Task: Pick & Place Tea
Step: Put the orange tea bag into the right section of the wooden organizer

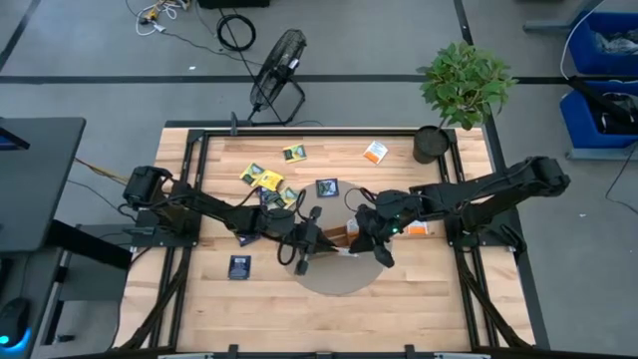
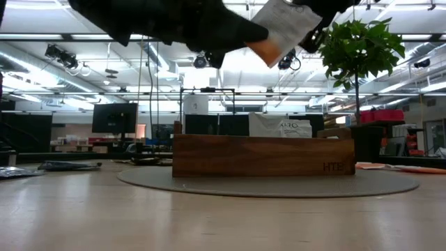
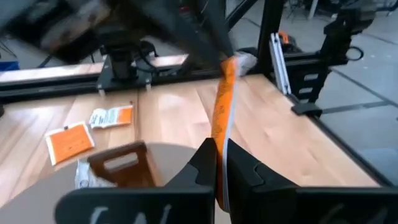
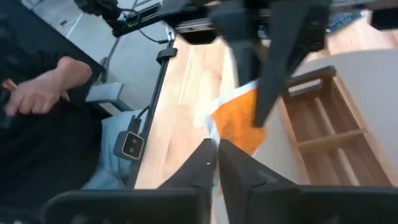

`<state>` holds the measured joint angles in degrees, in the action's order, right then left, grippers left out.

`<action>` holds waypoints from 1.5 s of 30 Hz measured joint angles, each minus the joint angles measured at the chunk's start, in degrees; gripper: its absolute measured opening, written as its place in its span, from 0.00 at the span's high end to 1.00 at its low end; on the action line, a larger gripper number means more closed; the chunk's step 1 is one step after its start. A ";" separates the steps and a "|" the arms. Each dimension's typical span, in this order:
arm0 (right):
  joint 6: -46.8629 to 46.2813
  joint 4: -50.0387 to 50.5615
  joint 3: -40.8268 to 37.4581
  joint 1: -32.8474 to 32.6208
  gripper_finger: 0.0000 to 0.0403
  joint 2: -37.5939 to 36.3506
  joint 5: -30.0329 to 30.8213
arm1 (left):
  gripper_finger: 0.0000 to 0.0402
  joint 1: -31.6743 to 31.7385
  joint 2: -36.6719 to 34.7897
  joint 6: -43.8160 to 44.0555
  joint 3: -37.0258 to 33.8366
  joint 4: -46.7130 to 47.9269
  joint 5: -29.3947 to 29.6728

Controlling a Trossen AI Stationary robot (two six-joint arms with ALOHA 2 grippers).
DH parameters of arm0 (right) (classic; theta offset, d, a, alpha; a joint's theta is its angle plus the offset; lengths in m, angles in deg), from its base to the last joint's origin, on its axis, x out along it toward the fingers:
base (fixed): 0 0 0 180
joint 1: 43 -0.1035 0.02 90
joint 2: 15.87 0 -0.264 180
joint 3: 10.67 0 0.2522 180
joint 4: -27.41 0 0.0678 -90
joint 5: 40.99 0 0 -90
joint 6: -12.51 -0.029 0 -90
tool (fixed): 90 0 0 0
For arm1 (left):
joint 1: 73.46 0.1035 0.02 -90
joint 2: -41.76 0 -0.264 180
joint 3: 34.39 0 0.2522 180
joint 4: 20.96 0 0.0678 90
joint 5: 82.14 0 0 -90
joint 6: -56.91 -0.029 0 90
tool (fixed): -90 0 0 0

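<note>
1. Both grippers meet mid-table over the wooden tray (image 1: 337, 237), which sits on a round grey mat (image 1: 339, 274). Left gripper (image 3: 219, 163) is pinched on an orange-and-white sachet (image 3: 222, 118); left wrist view shows it edge-on, clamped between the fingers (image 3: 200, 163)
2. Right gripper (image 4: 216, 163): same sachet sits at its fingertips in right wrist view, jaws nearly together. Can't tell if it's truly gripping or just letting go
3. Sachet is in the air above the tray, not resting on anything; low view shows it tilted, near 12-1 o'clock above the tray. In high view it's a thin white strip between the grippers
4. Handling (judgement): very light, thin, flat paper pouch; bends easily, slick-ish, crumples if squeezed hard. Best hold is a firm pinch across the faces near an edge, w/ fingertips only
5. Orientation: stands on edge in left wrist view, long axis running away from the left fingers. Low view shows it canted, not level
6. Other tea: loose sachets (image 1: 261, 179) lie around 10-12 o'clock of the tray, an orange one (image 1: 375, 152) at 1 o'clock, a dark one (image 1: 238, 266) at 9 o'clock
</note>
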<state>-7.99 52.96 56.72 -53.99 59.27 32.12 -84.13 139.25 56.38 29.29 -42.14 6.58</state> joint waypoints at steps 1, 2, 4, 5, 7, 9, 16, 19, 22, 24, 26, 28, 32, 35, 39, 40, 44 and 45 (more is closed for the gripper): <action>0.49 0.32 0.00 -0.57 0.87 -0.39 0.71 | 0.97 -0.02 0.02 -0.13 -0.73 -1.42 -0.02; 1.10 1.02 0.00 -1.20 0.84 -0.86 2.11 | 0.97 -0.10 0.02 -0.11 -1.80 -3.54 0.06; 1.72 3.90 0.00 -2.95 0.80 -1.92 7.41 | 0.97 -0.15 0.02 1.85 -4.21 -8.91 0.20; 2.36 5.66 0.00 -4.20 0.79 -2.50 11.24 | 0.97 -0.06 -0.01 3.30 -5.74 -11.75 0.33; 4.05 7.50 -0.02 -6.85 0.76 -3.51 19.71 | 0.97 0.20 -0.17 4.64 -9.38 -17.94 1.37; 6.36 7.37 -0.02 -10.01 0.76 -4.23 28.48 | 0.97 0.28 -0.26 5.03 -12.78 -26.02 1.75; 15.34 -1.58 -0.29 -17.22 0.75 -2.70 47.48 | 0.97 -0.24 -0.44 4.34 -19.91 -45.26 4.80; 17.44 -9.49 -1.56 -17.26 0.75 -0.94 48.35 | 0.97 -0.93 -0.42 2.84 -20.03 -45.19 6.73; 20.06 -16.33 -2.32 -16.07 0.75 1.56 48.76 | 0.97 -1.21 -0.42 1.49 -19.78 -45.58 6.83; 22.24 -19.10 -2.36 -15.16 0.75 2.62 49.24 | 0.97 -1.22 -0.42 1.41 -19.80 -45.42 6.74; 22.99 -20.71 -2.36 -14.25 0.75 3.35 49.40 | 0.97 -1.20 -0.42 1.40 -19.80 -45.44 6.82; 22.72 -21.41 -2.36 -13.34 0.75 3.88 48.32 | 0.97 -1.40 -0.42 1.32 -19.81 -45.28 6.85; 22.43 -22.83 -2.38 -11.94 0.75 4.04 42.81 | 0.97 -1.60 -0.42 0.31 -19.98 -45.34 6.66; 22.47 -24.39 -2.38 -11.62 0.75 4.04 41.44 | 0.98 -1.57 -0.42 0.31 -19.98 -45.15 7.14; 22.47 -25.17 -2.38 -11.58 0.76 4.04 41.42 | 0.98 -1.57 -0.42 0.33 -19.98 -44.87 7.25; 22.49 -25.11 -2.38 -11.57 0.78 4.04 41.40 | 0.98 -1.57 -0.42 0.33 -19.98 -44.87 7.23; 21.75 -24.95 -2.38 -11.58 0.91 4.04 41.42 | 0.98 -1.57 -0.42 0.36 -19.98 -44.65 7.47; 21.34 -24.77 -2.38 -11.52 0.95 4.04 41.44 | 0.98 -1.57 -0.42 0.38 -19.98 -44.65 7.52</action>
<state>13.36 28.19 54.34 -65.51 63.31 73.56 -85.71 138.84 56.76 9.31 -86.79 14.10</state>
